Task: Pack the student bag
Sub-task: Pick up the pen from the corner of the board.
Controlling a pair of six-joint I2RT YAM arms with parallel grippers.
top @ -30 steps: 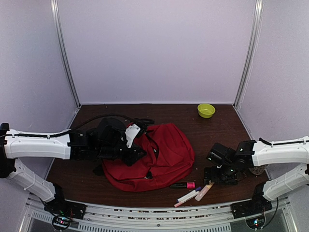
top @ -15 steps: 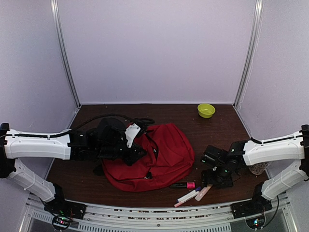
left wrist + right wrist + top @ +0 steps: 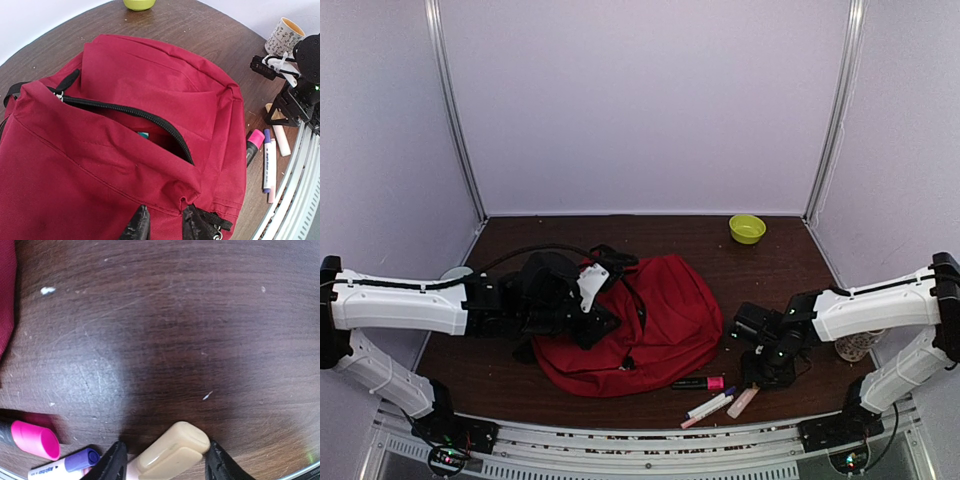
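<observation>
Pinches the student bag (image 3: 150,100) by its lip in the left gripper (image 3: 164,222) to hold the zip mouth (image 3: 125,112) agape, and brackets the peach highlighter (image 3: 172,450) with the right gripper (image 3: 165,462), clamped or not unclear.

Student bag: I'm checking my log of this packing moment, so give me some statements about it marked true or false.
The student bag has its zipper open. True.
The left hand holds a marker. False: it pinches the bag's fabric.
The right hand straddles the peach-capped marker. True.
The pink-capped marker is inside the bag. False: it lies on the table beside it.
The green bowl sits on the bag. False: it stands apart, near the table's far edge.
</observation>
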